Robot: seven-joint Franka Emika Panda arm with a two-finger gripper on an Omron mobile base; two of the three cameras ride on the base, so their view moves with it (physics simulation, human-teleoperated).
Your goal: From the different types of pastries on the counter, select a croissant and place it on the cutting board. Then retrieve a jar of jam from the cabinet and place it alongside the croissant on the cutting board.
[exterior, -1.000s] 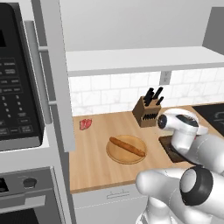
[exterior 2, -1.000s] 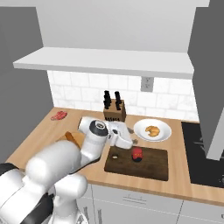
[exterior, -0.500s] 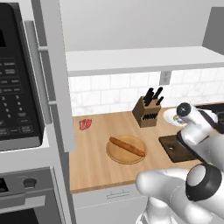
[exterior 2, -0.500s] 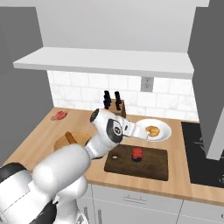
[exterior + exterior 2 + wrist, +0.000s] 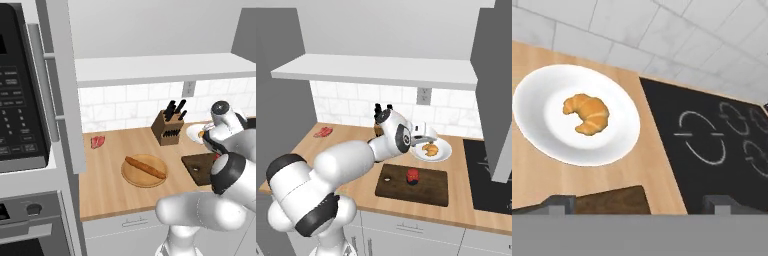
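Observation:
The golden croissant (image 5: pixel 587 114) lies on a white plate (image 5: pixel 542 90) on the tan counter (image 5: pixel 356 145), beside the tiled wall. My gripper (image 5: pixel 640 204) is open, its fingertips (image 5: pixel 559 202) wide apart and empty. It hovers above the counter at the plate's left edge, near the dark-brown cutting board's corner (image 5: pixel 609 200). From the right base view the gripper (image 5: pixel 425 138) hangs just left of the croissant (image 5: pixel 429 149), behind the cutting board (image 5: pixel 431 187). The pale cabinet shelf (image 5: pixel 376 70) runs overhead. The jar of jam is out of view.
A small red thing (image 5: pixel 413 175) of unclear kind sits on the cutting board. A baguette (image 5: pixel 145 167) lies on a round light board (image 5: pixel 131 177). A knife block (image 5: pixel 167 127) stands by the wall, a red-pink item (image 5: pixel 97 141) lies left, and a black cooktop (image 5: pixel 712 135) is right.
The arm has swung right and back, from over the cutting board's left end to beside the plate. The croissant, boards and red thing stay put.

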